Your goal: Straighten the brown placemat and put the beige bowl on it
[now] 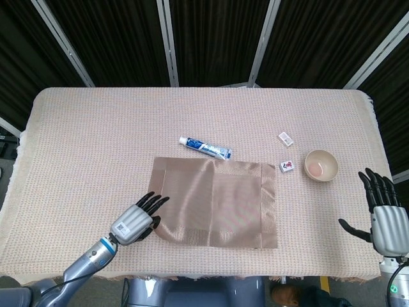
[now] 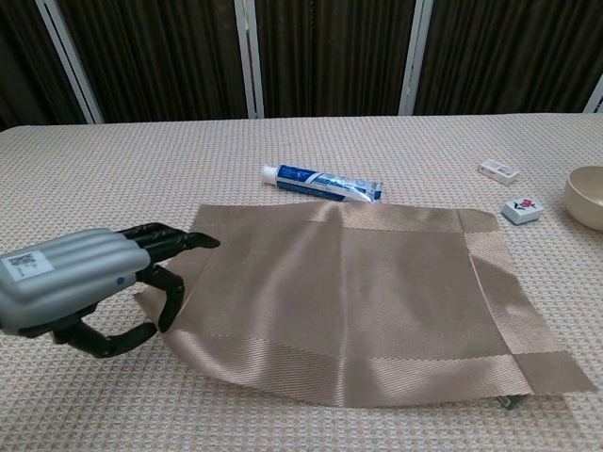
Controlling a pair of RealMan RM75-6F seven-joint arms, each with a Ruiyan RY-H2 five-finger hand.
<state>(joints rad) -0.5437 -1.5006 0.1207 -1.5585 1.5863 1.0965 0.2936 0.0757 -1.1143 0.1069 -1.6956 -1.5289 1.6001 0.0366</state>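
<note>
Three small things lie on the woven cloth of the worktop around the task's pieces. A blue and white toothpaste tube lies just beyond the far edge of the brown placemat, its end touching or very nearly touching that edge. A small tile with a red mark sits between the placemat's far right corner and the beige bowl, and a small white box lies farther back. In the chest view a dark bit of something peeks out from under the placemat's near right corner; what it is cannot be told.

The left hand is at the placemat's near left corner, its dark fingers reaching over the edge with the thumb curled beneath, so that the corner is pinched and lifted a little off the cloth. The right hand hovers at the worktop's right edge with fingers spread and nothing in it, near the bowl but apart from it.

The placemat lies near the middle of the worktop, roughly square to its edges, with soft ripples and a raised near left edge. The bowl stands upright on the cloth to its right, off the mat.
</note>
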